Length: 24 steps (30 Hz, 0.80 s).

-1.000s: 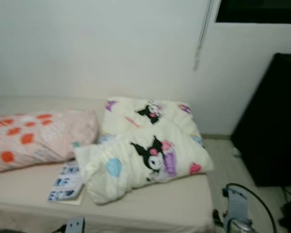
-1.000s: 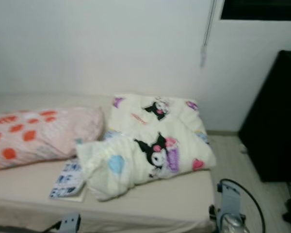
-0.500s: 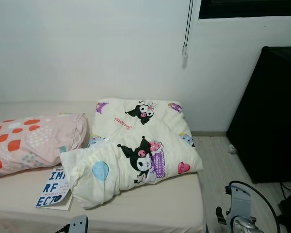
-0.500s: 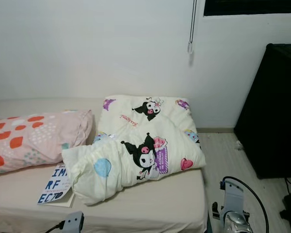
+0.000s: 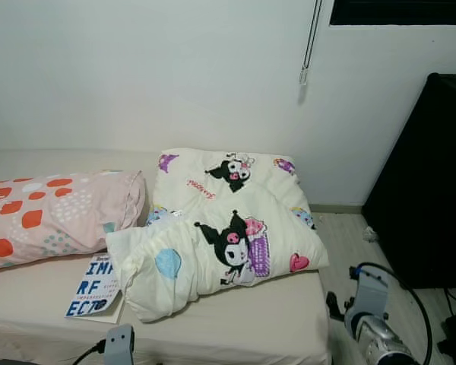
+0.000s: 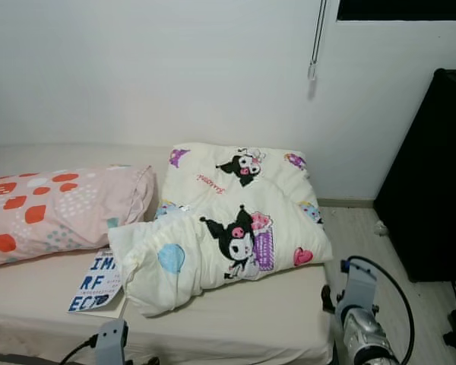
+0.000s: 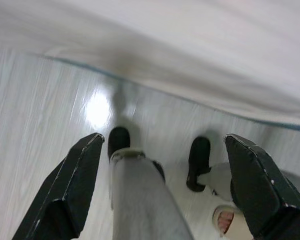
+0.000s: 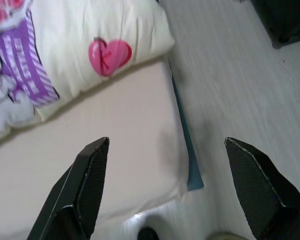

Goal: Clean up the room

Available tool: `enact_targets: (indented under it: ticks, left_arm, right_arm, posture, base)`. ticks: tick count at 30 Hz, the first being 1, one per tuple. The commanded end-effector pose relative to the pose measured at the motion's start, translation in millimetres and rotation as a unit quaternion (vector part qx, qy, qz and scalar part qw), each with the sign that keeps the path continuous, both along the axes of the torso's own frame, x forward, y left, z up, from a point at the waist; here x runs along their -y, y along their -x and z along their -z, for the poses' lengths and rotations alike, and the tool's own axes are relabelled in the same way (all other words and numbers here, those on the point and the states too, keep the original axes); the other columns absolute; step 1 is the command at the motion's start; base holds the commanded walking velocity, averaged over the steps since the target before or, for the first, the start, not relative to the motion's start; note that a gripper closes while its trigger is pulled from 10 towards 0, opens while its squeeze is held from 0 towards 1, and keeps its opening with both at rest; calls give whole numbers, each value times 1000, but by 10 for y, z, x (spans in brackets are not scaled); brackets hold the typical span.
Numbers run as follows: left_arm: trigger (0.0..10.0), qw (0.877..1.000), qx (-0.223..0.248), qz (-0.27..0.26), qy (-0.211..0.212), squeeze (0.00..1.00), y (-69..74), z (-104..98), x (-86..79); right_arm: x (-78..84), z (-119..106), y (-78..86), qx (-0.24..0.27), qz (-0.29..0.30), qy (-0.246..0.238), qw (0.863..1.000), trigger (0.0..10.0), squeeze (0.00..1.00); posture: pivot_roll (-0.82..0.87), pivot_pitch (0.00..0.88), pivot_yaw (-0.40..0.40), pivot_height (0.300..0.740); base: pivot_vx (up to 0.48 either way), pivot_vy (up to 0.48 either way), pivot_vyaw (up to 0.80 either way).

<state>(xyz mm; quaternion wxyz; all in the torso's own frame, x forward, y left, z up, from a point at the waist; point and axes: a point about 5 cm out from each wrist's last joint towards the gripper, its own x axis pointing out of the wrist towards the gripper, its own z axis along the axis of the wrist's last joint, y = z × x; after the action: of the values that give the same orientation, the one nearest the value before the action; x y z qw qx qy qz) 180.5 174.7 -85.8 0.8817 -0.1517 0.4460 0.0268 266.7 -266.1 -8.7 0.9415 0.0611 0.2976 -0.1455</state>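
Rumpled blanket [image 5: 228, 243] and book [image 5: 93, 288] await tidying on the bed [image 5: 235, 327]; left gripper [image 7: 162, 187] and right gripper [image 8: 165, 187] hang spread, empty.

You were facing a plain white wall [image 5: 137, 68] with a low beige mattress [image 5: 235, 323] against it. A blind cord [image 5: 310, 42] hung to the left of a dark window [image 5: 399, 11]. To the right stood a black cabinet [image 5: 429, 182] on pale wood-look floor [image 5: 349, 243].
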Motion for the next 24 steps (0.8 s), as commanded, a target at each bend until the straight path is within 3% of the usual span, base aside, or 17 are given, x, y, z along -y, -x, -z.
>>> enact_targets:
  ticks: [1,3,6,7,10,12,24]
  left_arm:
    - [10000,1000,26,1,-3,0,-120,-67,-37]
    - [10000,999,51,8,-1,0,-242,-135,-16]
    - [10000,998,59,11,0,0,-284,-160,-6]
    - [10000,997,78,15,3,0,-380,-217,15]
    - [10000,996,90,17,6,0,-448,-260,30]
    - [10000,995,94,20,7,0,-464,-269,47]
    - [10000,997,71,34,8,0,-338,-183,129]
  right_arm:
    - [8,-116,-112,33,-4,-3,999,10000,0]
    - [-29,-220,-227,58,-20,-9,998,10000,0]
    - [-50,-256,-268,68,-27,-13,997,10000,0]
    - [-120,-315,-343,83,-52,-11,995,10000,0]
    - [-192,-333,-381,82,-83,7,993,10000,0]
    - [-245,-314,-379,73,-114,32,990,10000,0]
    - [-267,-285,-353,77,-116,17,990,10000,0]
  posture:
    - [-120,0,27,704]
    - [-120,0,27,704]
    - [-120,0,27,704]
    - [-119,0,26,704]
    - [-116,0,25,704]
    - [-115,0,24,704]
    - [-122,4,28,704]
  base:
    - [0,0,0]
    - [0,0,0]
    - [0,0,0]
    - [0,0,0]
    - [0,0,240]
    - [0,0,759]
    - [0,0,800]
